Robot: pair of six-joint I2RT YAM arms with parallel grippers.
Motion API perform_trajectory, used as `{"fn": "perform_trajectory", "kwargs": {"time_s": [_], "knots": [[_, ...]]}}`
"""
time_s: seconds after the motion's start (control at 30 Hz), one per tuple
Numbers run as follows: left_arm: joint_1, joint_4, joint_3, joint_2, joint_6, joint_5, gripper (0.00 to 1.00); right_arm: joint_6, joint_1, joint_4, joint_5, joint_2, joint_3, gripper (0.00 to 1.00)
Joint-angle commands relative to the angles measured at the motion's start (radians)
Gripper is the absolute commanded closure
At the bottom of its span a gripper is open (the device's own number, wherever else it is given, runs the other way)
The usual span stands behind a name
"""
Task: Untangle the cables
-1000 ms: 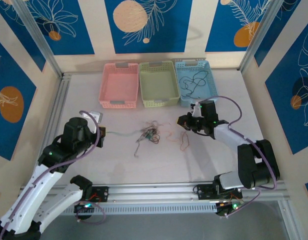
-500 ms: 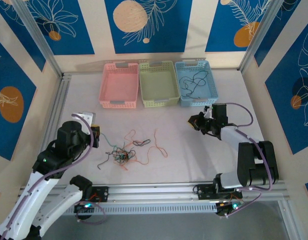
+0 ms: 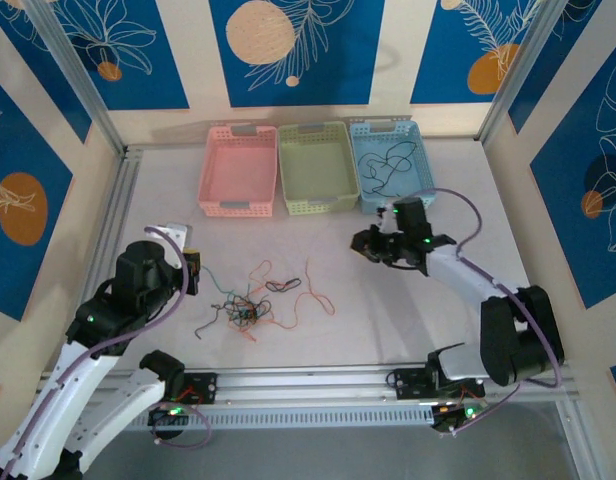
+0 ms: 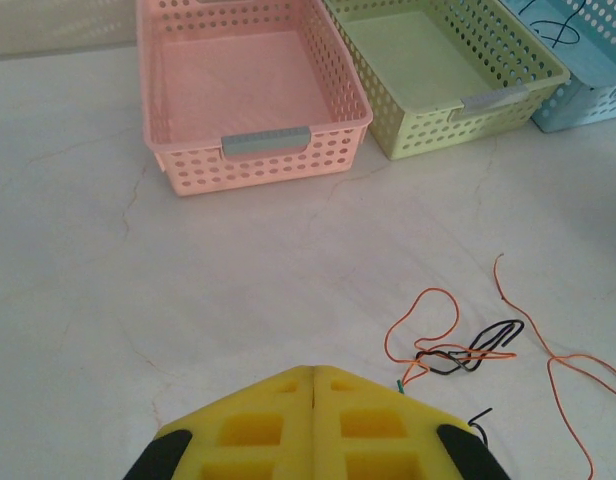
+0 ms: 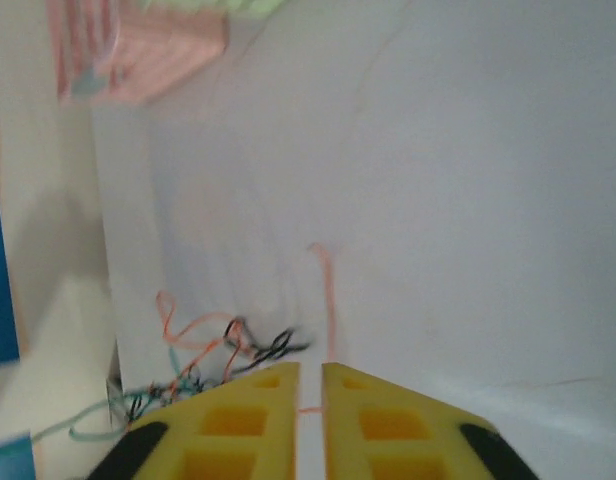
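Sizing up the tangled cables (image 3: pixel 244 312), we keep the left gripper (image 3: pixel 192 272) closed on a cable near them and the right gripper (image 3: pixel 368 244) barely parted farther off; next, we judge, comes gripping the loose orange cable (image 3: pixel 310 270)

I look down on a white, faintly veined table (image 3: pixel 418 320), boxed in by walls (image 3: pixel 288 50) of cream and deep blue panels with white leaf outlines and peach and orange discs. Silver aluminium posts (image 3: pixel 78 85) rise at its far corners, and a slotted aluminium rail (image 3: pixel 308 382) runs along its near edge. The light is soft and even.
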Motion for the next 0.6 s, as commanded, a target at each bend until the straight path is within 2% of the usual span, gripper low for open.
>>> {"fn": "perform_trajectory", "kwargs": {"time_s": [0.0,0.23,0.33,0.57], "knots": [[0.011,-0.002,-0.001,0.002,0.011,0.005,1.0,0.002,0.121,-0.149,0.063,0.077,0.063,0.77],[0.012,-0.002,-0.003,0.005,0.012,0.017,1.0,0.105,0.344,-0.268,0.168,0.205,0.194,0.69],[0.012,0.0,-0.003,0.009,0.012,0.025,1.0,0.139,0.399,-0.255,0.188,0.235,0.19,0.66],[0.011,0.0,-0.003,0.012,0.012,0.03,1.0,0.156,0.474,-0.265,0.191,0.323,0.234,0.65]]}}
